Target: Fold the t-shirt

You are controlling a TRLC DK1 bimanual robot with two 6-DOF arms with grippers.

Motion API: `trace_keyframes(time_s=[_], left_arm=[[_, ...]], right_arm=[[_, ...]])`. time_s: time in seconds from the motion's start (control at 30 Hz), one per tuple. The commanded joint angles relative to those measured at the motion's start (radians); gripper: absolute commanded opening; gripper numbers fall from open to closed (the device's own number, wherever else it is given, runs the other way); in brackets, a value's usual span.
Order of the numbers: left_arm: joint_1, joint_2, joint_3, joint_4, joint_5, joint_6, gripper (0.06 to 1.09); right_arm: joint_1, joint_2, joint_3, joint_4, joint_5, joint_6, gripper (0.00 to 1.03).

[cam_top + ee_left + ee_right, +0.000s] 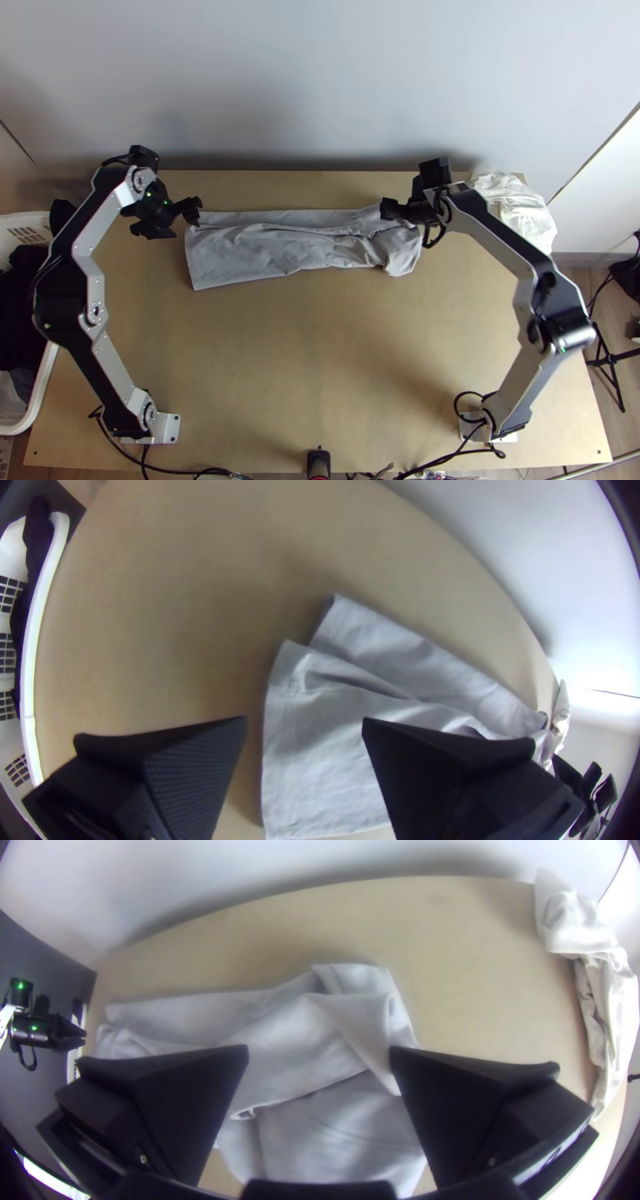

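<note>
The left gripper (305,727) has its jaws spread wide at the shirt's straighter end, one finger overhanging the cloth; nothing is pinched, and whether it touches the fabric cannot be told. The right gripper (319,1059) likewise has its jaws well apart, above the untidier end, with loose fabric visible between them and no grip evident. Contact there cannot be confirmed.

The grey t-shirt (256,252) lies as a long, folded strip across the far part of the bench (320,360). Its layers are uneven: an underlying strip projects along the far side, and the end beneath the right gripper is creased and partly turned over. Collar and sleeves cannot be identified.

The step in hand is judged to be narrowing the garment lengthwise, largely achieved but untidy. The next move calls for closing on the rumpled end and squaring it before any crosswise fold; catching one layer alone could skew the strip.

Off-white cloth (516,208) lies crumpled at the bench's far right corner. A white basket (40,613) stands beyond the left edge.
</note>
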Motion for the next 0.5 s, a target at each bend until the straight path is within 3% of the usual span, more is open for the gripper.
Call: trace_keyframes(time_s=[0.0, 0.2, 0.37, 0.47], left_arm=[[0.039, -0.117, -0.113, 0.068, 0.036, 0.012, 0.95], [0.107, -0.186, -0.246, 0.144, 0.094, 0.019, 0.98], [0.15, -0.276, -0.478, 0.356, 0.243, -0.056, 1.0], [0.18, -0.261, -0.53, 0.407, 0.353, -0.119, 1.0]], right_arm=[[0.009, -0.187, -0.064, -0.022, -0.012, -0.002, 0.99], [0.003, -0.378, -0.076, -0.068, -0.02, 0.003, 0.99], [0.011, -0.454, 0.031, -0.191, -0.02, 0.009, 0.99], [0.026, -0.467, 0.105, -0.261, -0.02, 0.012, 0.99]])
